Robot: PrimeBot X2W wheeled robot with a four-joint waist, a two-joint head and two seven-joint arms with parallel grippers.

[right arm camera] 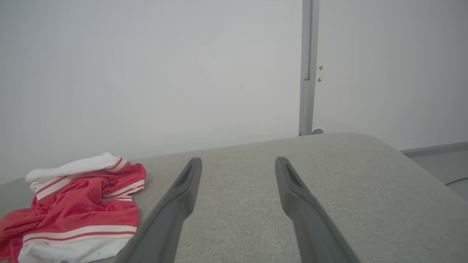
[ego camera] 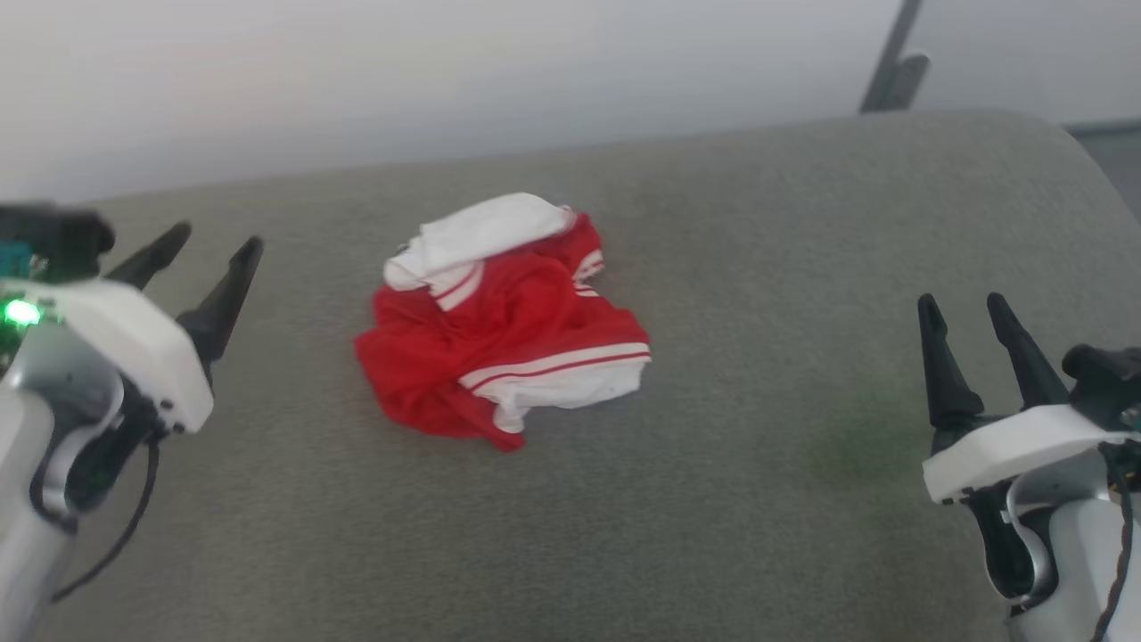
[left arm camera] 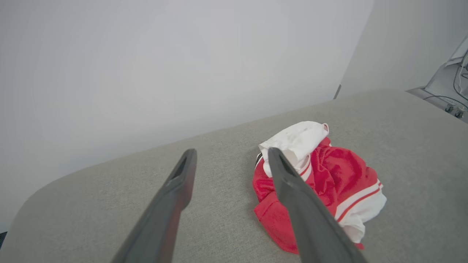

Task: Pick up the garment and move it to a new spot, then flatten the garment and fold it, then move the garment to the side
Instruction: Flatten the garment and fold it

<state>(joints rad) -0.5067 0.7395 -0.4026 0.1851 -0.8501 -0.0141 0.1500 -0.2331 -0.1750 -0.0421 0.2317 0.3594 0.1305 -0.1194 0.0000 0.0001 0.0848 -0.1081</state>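
As seen from the head, one garment (ego camera: 499,330) only: red with white parts and white-and-red striped trim, crumpled into a single heap near the middle of the grey surface (ego camera: 758,535), a little toward its far edge. Two white patches on show, one on top at the far side, one at the near right.

Two pincers, each with two long dark fingers (ego camera: 938,366), four in all. At the left, the left pincer (ego camera: 218,236), spread apart, clasping nothing, clear of the cloth. At the right, the right pincer (ego camera: 961,301), likewise spread apart and clasping nothing, well apart from the heap.

From the left wrist, heap just beyond and right of the fingers, partly hidden behind one of them. From the right wrist, heap at the lower left.

One pale wall (ego camera: 446,71) behind, one grey post (ego camera: 891,71) past the far right corner. One green light (ego camera: 20,312) on the left arm (ego camera: 53,383).
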